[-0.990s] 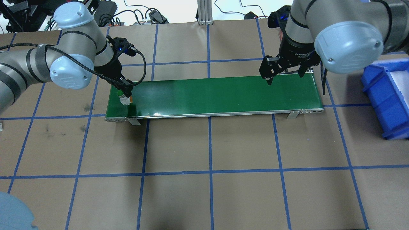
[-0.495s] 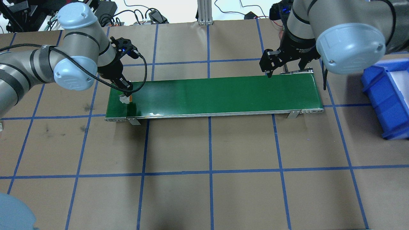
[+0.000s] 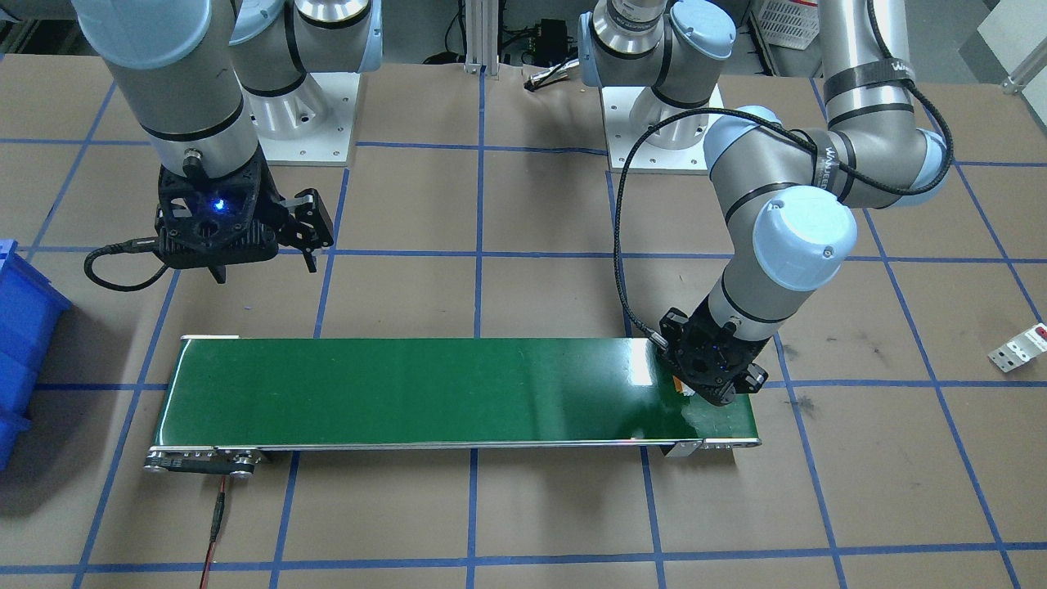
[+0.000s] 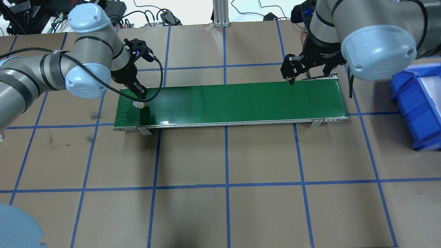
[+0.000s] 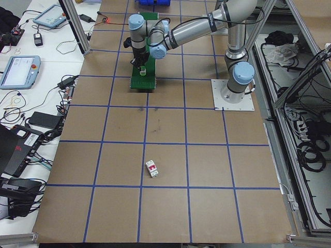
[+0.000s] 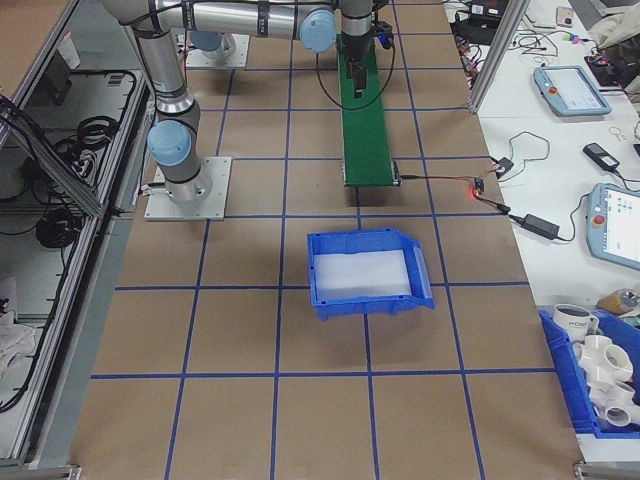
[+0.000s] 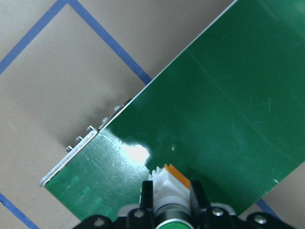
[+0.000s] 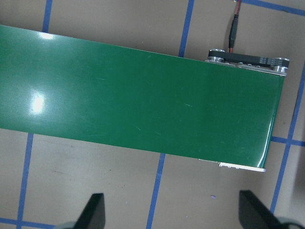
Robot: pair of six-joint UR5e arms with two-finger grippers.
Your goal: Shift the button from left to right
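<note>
While clenched in left claw, small rigid green-capped white-and-orange plastic button: light, slick; best gripped across blocky body. Right claw released.

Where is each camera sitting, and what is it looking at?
Front-facing: across the table, facing the robot; both arms, green conveyor belt.
Overhead: behind the robot, looking down; left gripper on the button, right gripper.
Exterior left: table end; white block near, arms far.
Exterior right: other end; blue bin near.
Left wrist: down at belt; gripper fingers around button.
Right wrist: down at belt; spread fingertips.
All share the belt.
</note>
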